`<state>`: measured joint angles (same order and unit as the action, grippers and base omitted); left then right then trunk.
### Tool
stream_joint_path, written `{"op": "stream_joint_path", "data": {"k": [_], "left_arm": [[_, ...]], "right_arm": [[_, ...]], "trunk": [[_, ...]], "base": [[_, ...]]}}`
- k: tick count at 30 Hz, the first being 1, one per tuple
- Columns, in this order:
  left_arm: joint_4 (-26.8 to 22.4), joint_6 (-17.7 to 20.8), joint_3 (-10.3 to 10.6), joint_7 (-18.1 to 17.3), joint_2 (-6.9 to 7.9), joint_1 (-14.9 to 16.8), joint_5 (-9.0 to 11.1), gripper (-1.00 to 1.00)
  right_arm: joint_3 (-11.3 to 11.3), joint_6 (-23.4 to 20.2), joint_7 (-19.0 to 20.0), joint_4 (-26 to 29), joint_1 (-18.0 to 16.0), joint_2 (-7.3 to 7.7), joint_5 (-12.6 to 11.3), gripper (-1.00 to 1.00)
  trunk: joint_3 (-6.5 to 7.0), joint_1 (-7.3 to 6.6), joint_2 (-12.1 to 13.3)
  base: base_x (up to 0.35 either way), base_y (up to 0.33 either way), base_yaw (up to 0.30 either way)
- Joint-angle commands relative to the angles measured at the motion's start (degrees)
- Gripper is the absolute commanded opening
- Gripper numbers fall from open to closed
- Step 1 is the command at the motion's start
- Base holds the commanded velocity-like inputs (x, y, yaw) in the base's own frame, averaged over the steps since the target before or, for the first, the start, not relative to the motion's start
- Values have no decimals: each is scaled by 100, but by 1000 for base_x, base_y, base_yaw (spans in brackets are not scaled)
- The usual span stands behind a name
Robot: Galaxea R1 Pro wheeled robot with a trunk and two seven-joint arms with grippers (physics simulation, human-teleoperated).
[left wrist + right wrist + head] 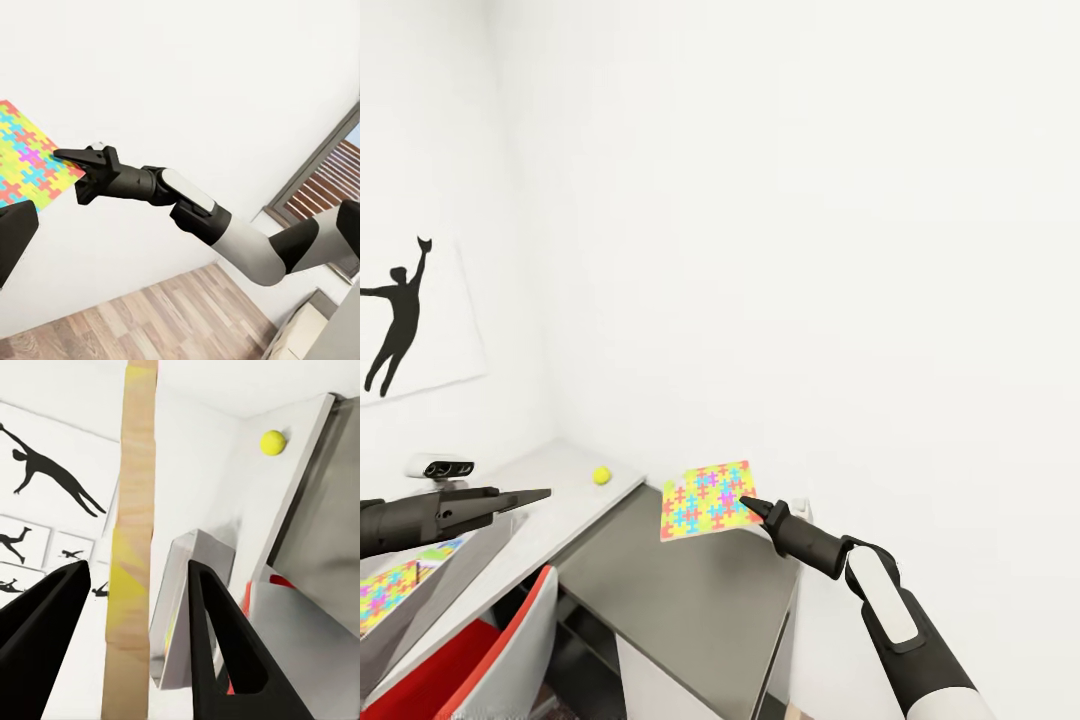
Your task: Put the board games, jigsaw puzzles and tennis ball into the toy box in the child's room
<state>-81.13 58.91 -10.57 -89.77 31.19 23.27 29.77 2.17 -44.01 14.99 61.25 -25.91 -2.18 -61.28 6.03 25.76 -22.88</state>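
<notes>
Pinching a thin, flat jigsaw puzzle by its edge, the right claw holds it above the low dark cabinet; the tennis ball sits at ten o'clock on the smooth table; whether the left claw is parted I cannot tell.

Right fingers on jigsaw puzzle

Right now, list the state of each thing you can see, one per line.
Right gripper: shut on the jigsaw puzzle, holding it by one edge.
Jigsaw puzzle: lifted, tilted, above the dark side cabinet.
Left gripper: empty, held over the table; open or shut, cannot tell.
Tennis ball: resting on the table, untouched.
Toy box: on the table, a second jigsaw inside.
</notes>
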Motion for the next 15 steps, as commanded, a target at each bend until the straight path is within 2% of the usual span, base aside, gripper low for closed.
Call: {"op": "stream_joint_path", "data": {"k": [1, 15], "left_arm": [[1, 60, 1, -23, 1, 3, -4, 100], [1, 59, 3, -23, 1, 4, -5, 100]], "right_arm": [[-6, -20, 22, -4, -2, -1, 11, -100], [-6, -20, 22, -8, -2, -1, 11, -100]], "trunk": [[3, 2, -4], [73, 2, -4]], "base": [[0, 0, 243], [0, 0, 242]]}}
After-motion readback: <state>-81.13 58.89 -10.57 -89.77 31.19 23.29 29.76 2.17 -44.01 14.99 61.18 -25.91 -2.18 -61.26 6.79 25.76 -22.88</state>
